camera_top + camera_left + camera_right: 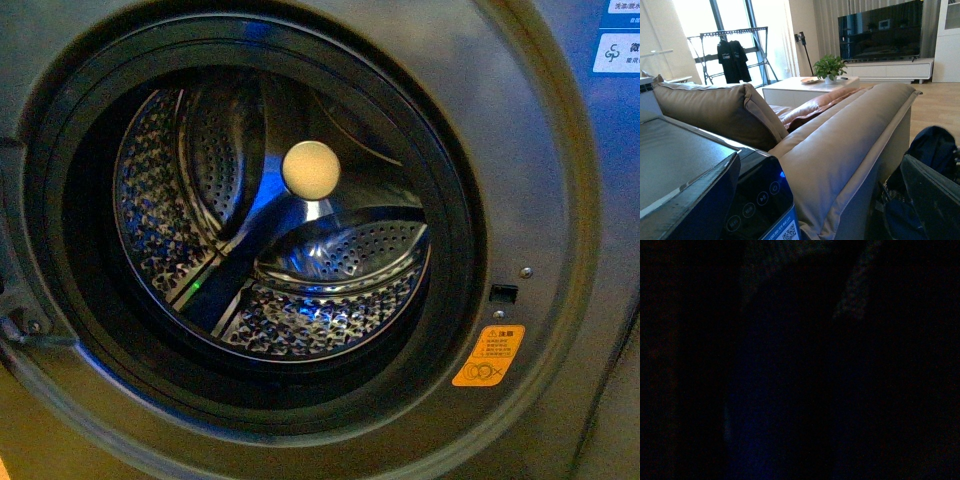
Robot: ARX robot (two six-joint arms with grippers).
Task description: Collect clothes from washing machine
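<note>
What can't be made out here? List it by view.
Right wrist view: dark, nothing can be told.
Front view: the drum floor nearest the opening is hidden behind the black door seal, so clothes there can't be ruled out.
Front view: white labels, cut off by the edge.
Grippers: none in the front view.

The washing machine (540, 200) was seen close up, its grey front filling the frame. A black rubber seal (460, 200) was ringed around the perforated steel drum (150, 210), which was lit in blue. A cream round disc (311, 168) was picked out near the drum's middle, and a small green glint (194, 290) low on its left. Right of the drum, an orange warning sticker (488, 356) was spotted, a dark latch slot (503, 294) just above it. White labels (616, 50) were noted up and right of the drum.
</note>
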